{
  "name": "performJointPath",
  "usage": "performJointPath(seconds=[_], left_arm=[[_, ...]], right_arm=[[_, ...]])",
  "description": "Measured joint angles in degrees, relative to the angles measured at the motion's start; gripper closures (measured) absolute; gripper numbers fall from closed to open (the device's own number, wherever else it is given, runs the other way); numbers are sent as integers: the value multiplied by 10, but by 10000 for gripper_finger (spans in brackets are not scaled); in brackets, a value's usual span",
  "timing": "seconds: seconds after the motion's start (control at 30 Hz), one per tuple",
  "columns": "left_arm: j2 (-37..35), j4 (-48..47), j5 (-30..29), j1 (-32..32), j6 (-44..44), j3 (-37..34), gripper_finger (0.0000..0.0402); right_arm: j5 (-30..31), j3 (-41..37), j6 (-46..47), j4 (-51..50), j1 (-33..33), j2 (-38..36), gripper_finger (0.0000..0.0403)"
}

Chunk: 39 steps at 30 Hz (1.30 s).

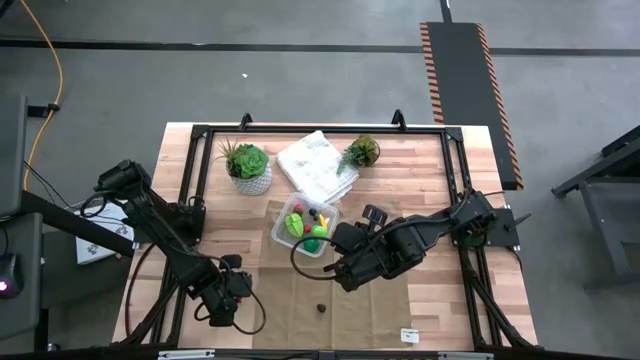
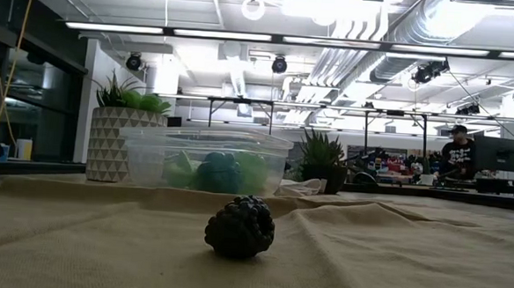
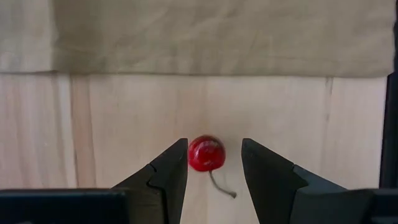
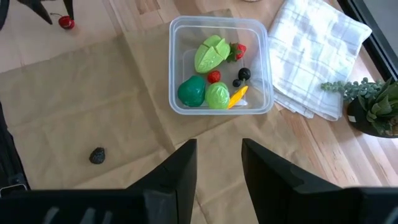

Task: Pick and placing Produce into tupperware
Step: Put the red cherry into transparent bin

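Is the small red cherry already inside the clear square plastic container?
No. The red cherry lies on bare wood between the left gripper's open fingers.

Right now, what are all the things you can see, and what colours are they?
Tupperware: one, clear, mid-table, holding green, red, dark and yellow-orange produce.
Cherry: one, red, on bare wood between the left fingers.
Blackberry: one, dark, alone on the tan cloth.
Potted plants: two, green, at the back.
White towel: one, between the plants.
Left gripper: open around the cherry.
Right gripper: open, above the cloth.
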Motion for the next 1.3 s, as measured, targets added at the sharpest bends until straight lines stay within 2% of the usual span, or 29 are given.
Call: performJointPath(seconds=[0.67, 1.0, 1.3], left_arm=[[46, 25, 37, 0, -15, 1, 261], [45, 13, 86, 0, 1, 0, 261], [45, 15, 102, 0, 1, 0, 261]], right_arm=[[5, 0, -2, 1, -3, -1, 284], [5, 0, -4, 1, -3, -1, 284], [5, 0, -4, 0, -3, -1, 284]])
